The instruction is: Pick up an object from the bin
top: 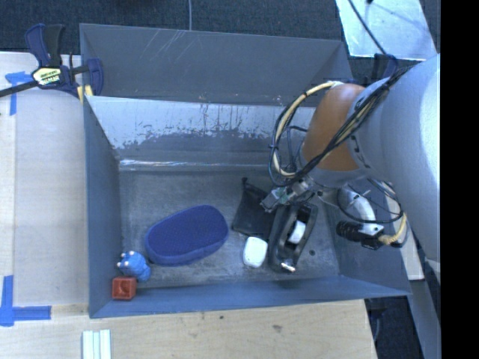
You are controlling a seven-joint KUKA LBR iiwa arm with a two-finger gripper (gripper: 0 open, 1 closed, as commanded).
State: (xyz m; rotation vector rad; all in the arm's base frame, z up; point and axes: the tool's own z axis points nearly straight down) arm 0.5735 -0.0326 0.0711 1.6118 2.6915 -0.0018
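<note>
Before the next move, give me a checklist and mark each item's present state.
1. Gripper is down inside the bin, near its front wall: ok.
2. A target is close: the small white lump lies right beside the gripper, toward the view's left: ok.
3. Gripper holds nothing yet: cannot tell.
4. Black flat piece is clear of the gripper: not ok, it reaches up against it.
5. Blue oval pad, small blue toy and red cube are well apart from the gripper: ok.

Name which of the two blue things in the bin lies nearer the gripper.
The big blue oval pad, lying left of the gripper. The small blue ball sits farther left, beside the red cube.
</note>
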